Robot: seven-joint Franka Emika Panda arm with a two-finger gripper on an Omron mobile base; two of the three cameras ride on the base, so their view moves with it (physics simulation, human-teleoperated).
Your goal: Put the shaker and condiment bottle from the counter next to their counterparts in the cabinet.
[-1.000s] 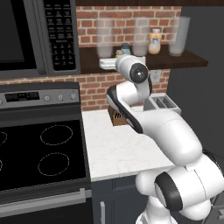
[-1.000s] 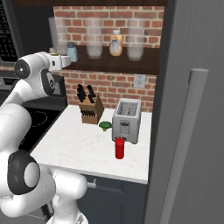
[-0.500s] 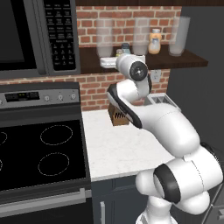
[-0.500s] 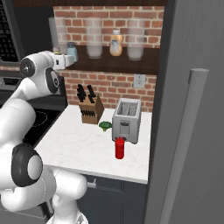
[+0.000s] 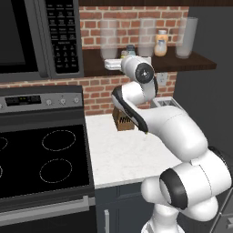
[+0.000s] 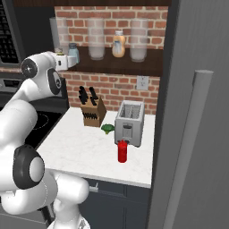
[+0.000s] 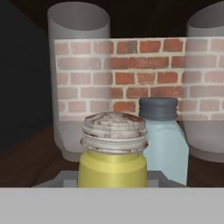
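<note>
Gripper [image 6: 70, 59] clamped on the shaker [image 7: 113, 153], long axis upright, cap up, just in front of pale blue shaker [image 7: 162, 139] on cabinet [image 6: 134, 67].

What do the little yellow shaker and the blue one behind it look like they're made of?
The yellow shaker looks like smooth glossy plastic or glazed ceramic, opaque and evenly coloured; its ridged, mottled tan cap suggests worn metal. The pale blue shaker seems to be frosted glass, judging by its soft, slightly see-through sheen, with a matte dark grey cap. Everything is rendered, so these are guesses.
</note>
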